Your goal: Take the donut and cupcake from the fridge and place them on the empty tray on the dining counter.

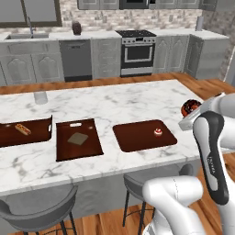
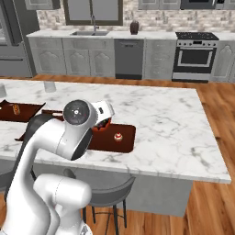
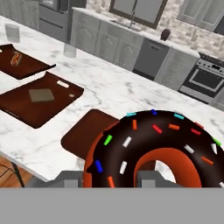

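Hand view puts the donut (image 3: 153,148) right against the camera, clamped between the fingertips (image 3: 151,178) of the gripper (image 3: 111,180), its dark sprinkled icing facing up. Beyond and below the hand lies the tray (image 1: 137,136) on the dining counter (image 1: 114,103), with the cupcake (image 1: 158,132) sitting on it, apart from the donut

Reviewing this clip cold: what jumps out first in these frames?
The donut, chocolate-iced with coloured sprinkles, looms large in the hand view, clamped in the gripper above the near edge of the dining counter. Below it lies the dark reddish tray, with the small red cupcake already sitting near its right end.
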